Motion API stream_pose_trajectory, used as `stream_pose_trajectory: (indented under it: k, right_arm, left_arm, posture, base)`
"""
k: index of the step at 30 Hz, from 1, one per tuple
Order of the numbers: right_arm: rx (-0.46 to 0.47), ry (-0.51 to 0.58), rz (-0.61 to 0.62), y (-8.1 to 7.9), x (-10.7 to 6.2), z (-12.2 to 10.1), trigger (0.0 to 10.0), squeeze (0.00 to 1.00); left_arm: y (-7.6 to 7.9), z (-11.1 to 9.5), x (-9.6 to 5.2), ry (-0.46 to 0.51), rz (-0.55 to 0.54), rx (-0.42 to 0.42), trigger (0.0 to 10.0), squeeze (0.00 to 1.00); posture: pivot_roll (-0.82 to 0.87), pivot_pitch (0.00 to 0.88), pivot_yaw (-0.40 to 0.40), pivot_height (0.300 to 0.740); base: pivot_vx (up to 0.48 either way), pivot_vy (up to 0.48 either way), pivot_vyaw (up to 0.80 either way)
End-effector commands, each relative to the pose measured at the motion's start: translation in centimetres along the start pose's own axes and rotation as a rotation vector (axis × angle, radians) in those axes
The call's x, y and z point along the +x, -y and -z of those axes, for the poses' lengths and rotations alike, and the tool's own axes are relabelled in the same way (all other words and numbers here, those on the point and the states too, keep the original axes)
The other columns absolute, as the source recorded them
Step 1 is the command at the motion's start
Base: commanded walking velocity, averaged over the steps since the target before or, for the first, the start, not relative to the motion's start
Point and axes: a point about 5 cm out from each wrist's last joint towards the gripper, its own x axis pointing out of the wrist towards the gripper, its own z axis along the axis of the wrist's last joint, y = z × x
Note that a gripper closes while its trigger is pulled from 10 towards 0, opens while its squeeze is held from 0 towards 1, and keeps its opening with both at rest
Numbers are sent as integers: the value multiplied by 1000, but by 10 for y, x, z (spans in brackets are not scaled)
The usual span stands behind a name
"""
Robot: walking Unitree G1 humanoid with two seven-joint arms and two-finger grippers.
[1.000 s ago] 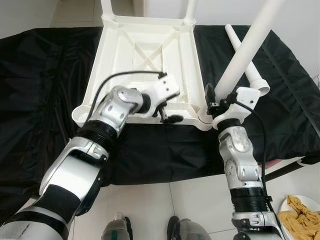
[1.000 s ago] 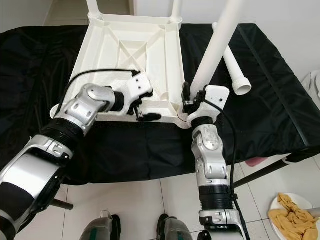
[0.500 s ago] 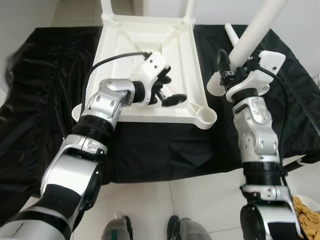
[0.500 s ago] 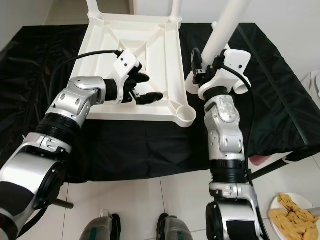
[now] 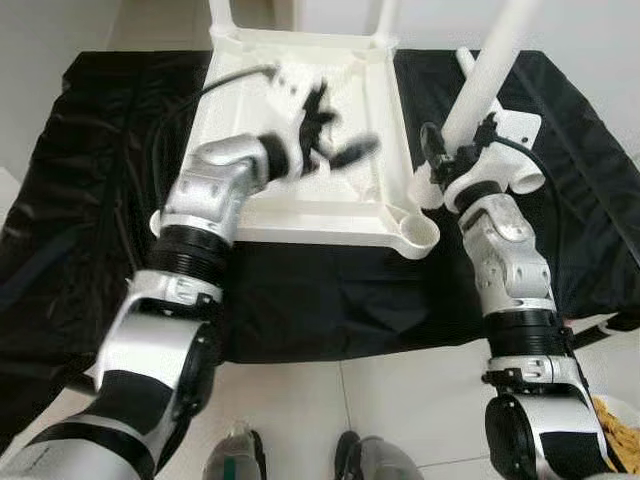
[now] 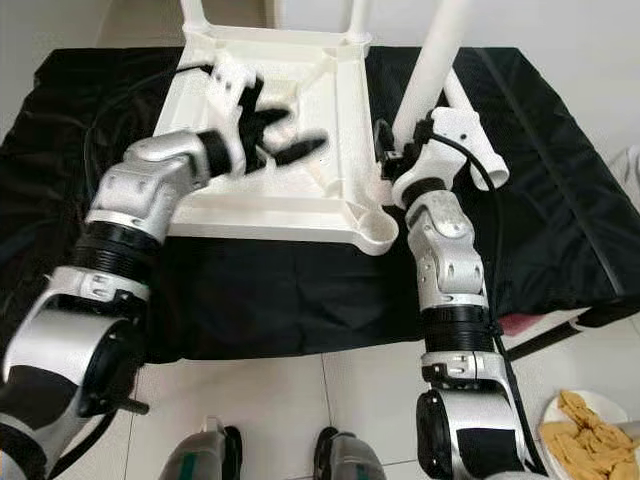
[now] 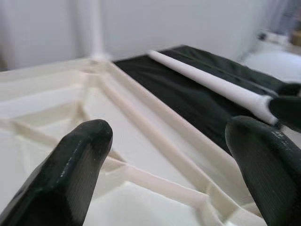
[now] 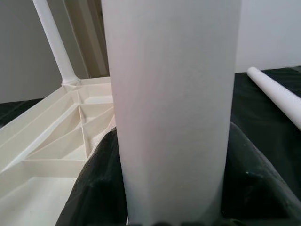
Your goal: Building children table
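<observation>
Left eye view: the right gripper (image 5: 452, 172) is clenching a white table leg (image 5: 484, 75) just right of the upturned tabletop (image 5: 385, 205) on the black-draped table, near its empty near-right socket (image 5: 418, 233), and risking a misaligned insertion, while the left gripper (image 5: 330, 140) is hovering spread empty; no writing is showing.

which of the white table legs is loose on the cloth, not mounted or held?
The leg lying flat on the black cloth, just right of the right gripper. Two others stand in the tabletop's far corners; the right gripper holds the fourth.
</observation>
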Motion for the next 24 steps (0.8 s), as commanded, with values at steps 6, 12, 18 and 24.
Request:
stream_pose_trajectory:
  k: [6,12,18,24]
  right_arm:
    - [15,31,-136,-11,-3,0,10000,0]
    - [18,17,-242,-20,-4,9,10000,0]
    - [2,-13,-296,-23,-1,17,10000,0]
    - [-4,-45,-358,-28,0,22,10000,0]
  left_arm:
    - [10,-10,3,9,1,-48,10000,0]
    - [39,-24,3,123,139,-119,10000,0]
    - [57,-29,-3,155,267,-134,10000,0]
    - [69,-30,-5,145,367,-141,10000,0]
  posture:
    - [83,81,-19,740]
    - [90,47,-32,740]
    - [97,34,-37,740]
    - [99,30,-36,740]
  base:
    - [0,0,0]
    - [0,0,0]
    - [0,0,0]
    - [0,0,0]
